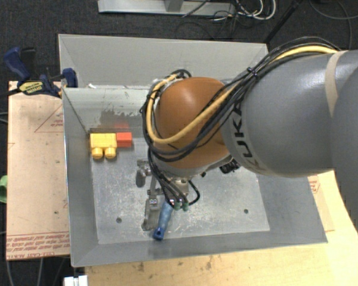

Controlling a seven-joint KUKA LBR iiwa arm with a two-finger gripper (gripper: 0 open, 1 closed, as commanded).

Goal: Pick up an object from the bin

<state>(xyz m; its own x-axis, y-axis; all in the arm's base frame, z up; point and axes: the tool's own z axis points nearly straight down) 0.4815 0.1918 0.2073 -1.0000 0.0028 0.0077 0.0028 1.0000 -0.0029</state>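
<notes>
a: where is the gripper (155,216) being seen?
b: it is being held low over the floor of the grey bin (227,219), at about 7 o'clock from the floor's middle, near the front wall. the arm (298,112) is being seen entering from 3 o'clock, with its orange cover (188,118) and looped cables (167,140) being carried just above the gripper.
a: is anything being gripped?
b: that cannot be told. a slim blue piece (162,221) is being seen right against the gripper, on its 4 o'clock side, tilted, with its lower end pointing toward the front wall. whether the pincer is being held spread, pressed together or pinched on that piece cannot be told.
a: what else is being shown in the bin?
b: a yellow block (102,142) is lying at 10 o'clock on the floor, with a small orange block (124,139) touching it on its 3 o'clock side. both are being seen well apart from the gripper.
</notes>
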